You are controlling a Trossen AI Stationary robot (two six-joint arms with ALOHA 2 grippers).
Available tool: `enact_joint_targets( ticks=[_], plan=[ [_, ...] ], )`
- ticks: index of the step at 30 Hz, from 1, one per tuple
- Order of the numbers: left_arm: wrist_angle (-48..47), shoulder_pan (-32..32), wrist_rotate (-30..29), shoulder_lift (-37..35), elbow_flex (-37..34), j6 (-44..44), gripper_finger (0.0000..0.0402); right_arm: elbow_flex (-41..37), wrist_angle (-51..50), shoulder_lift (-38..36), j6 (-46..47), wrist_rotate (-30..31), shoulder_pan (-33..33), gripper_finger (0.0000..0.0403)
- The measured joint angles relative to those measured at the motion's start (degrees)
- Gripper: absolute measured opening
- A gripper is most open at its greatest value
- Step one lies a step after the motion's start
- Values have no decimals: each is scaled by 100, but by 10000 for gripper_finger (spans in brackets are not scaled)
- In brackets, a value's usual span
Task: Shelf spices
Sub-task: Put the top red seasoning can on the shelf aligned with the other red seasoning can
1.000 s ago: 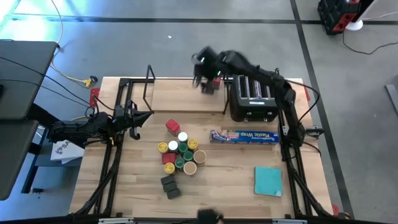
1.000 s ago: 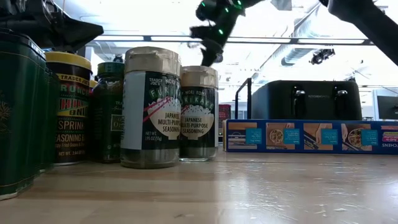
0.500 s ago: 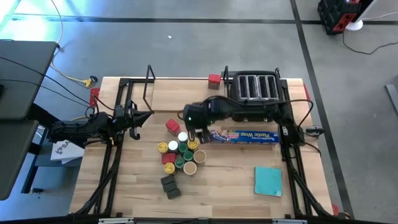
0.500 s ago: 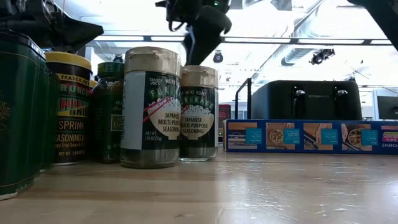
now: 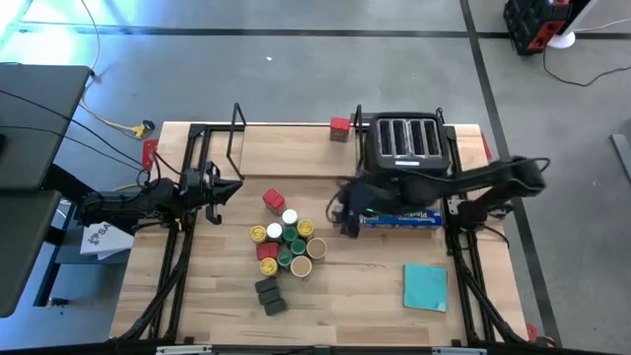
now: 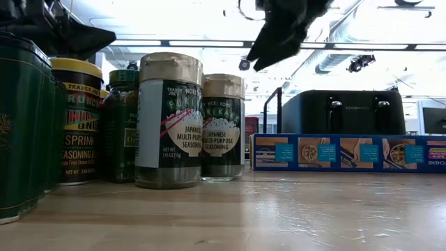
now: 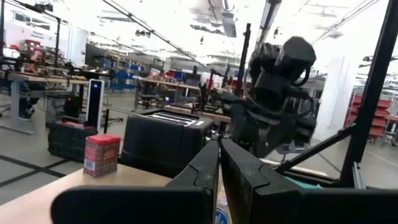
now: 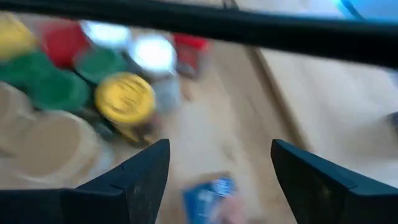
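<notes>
The spices (image 5: 283, 243) stand in a cluster mid-table: jars with yellow, green, white and tan lids, red tins, and dark blocks (image 5: 269, 294) nearer the front. One red tin (image 5: 340, 128) stands alone on the shelf (image 5: 286, 150) at the far edge. My right gripper (image 5: 349, 214) hangs open above the table, right of the cluster, over the left end of the blue wrap box (image 5: 399, 215). Its wrist view shows the lids (image 8: 127, 98) at the upper left, and bare wood and the box's end between its open fingers (image 8: 138, 180). My left gripper (image 5: 225, 187) waits shut at the table's left edge, holding nothing.
A black toaster (image 5: 406, 146) stands at the far right beside the shelf. A teal square pad (image 5: 425, 286) lies near the front right. Bare wood lies in front of the wrap box and left of the cluster.
My right gripper has left the red tin at the far edge, swept toward the near edge and down to just above the cluster, then gone right to the wrap box's left end, rolling as it went. It has stayed open. The red tin stays on the shelf.
</notes>
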Motion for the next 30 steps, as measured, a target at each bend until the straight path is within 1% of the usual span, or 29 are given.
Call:
enact_joint_targets(
  ticks=[3, 6, 8, 10, 11, 14, 17, 19, 22, 25, 28, 30],
  plan=[
    [46, 0, 2, 0, 0, -8, 15, -1035, 1895, -439, 495, 6, 191, 274],
    [207, 0, -1, 0, 0, -288, 15, -1924, 3981, -512, 410, 21, 386, 275],
    [365, 0, -2, 2, 0, -389, 15, -2352, 5072, -461, 317, 15, 481, 275],
    [516, 0, -20, 0, 2, -393, 15, -2642, 5734, -417, 341, -12, 534, 275],
    [555, 0, -2, 1, 2, -391, 15, -2738, 5900, -392, 341, -60, 543, 275],
    [402, -43, 90, 116, 95, -238, 15, -2871, 5909, -380, 333, -278, 543, 275],
    [147, -130, 27, 484, 327, -150, 15, -2878, 5880, -382, 346, -271, 536, 275],
    [-40, -192, 17, 830, 547, -108, 15, -2878, 5866, -382, 338, -80, 530, 275],
    [-462, -292, -213, 1503, 945, -90, 15, -2878, 5899, -382, 300, 158, 528, 275],
    [-1043, -376, -407, 2200, 1438, -30, 15, -2876, 5905, -382, 331, 204, 495, 275],
    [-1613, -458, -427, 2871, 1971, 11, 15, -2874, 5909, -382, 333, 209, 482, 275],
    [-1819, -493, -420, 3283, 2286, 13, 15, -2874, 5909, -382, 332, 209, 482, 275]
  ],
)
